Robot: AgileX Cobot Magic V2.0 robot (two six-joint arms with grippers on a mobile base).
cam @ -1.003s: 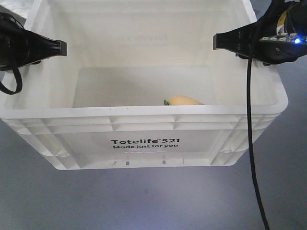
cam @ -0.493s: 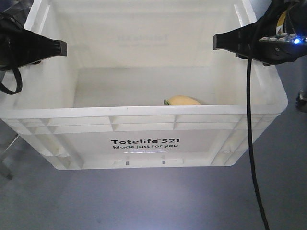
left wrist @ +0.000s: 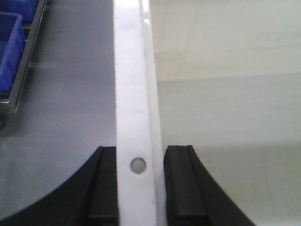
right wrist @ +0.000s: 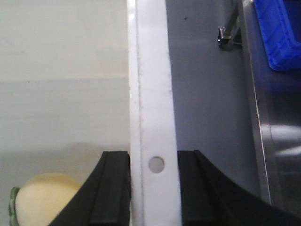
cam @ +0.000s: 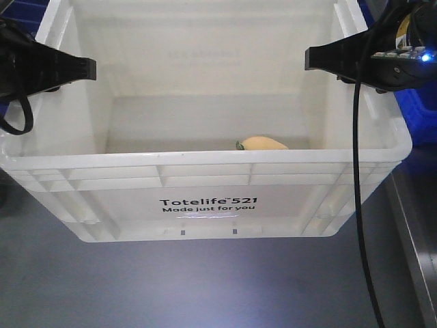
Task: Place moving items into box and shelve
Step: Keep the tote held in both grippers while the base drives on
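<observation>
Grey flooring (cam: 205, 287) is showing beneath the white box (cam: 205, 205) in the front view, with a blue bin (cam: 423, 116) and a metal shelf edge (cam: 413, 225) lying to its right. At the sides, the left gripper (cam: 82, 68) and right gripper (cam: 317, 60) are clamping opposite walls and holding the box up over the floor. One yellow item (cam: 263, 143) is resting on the box floor against the near wall.

Left wrist view: the jaws are pressing on the left rim (left wrist: 129, 94), one pad on either side, next to a small hole (left wrist: 138, 165).

Right wrist view: the jaws are pinching the right rim (right wrist: 148, 70) likewise, with the yellow item lying inside, below.

Judgement: shelving is the step in hand. Both arms should be travelling together and level, so that neither rim slips and the item does not roll.
</observation>
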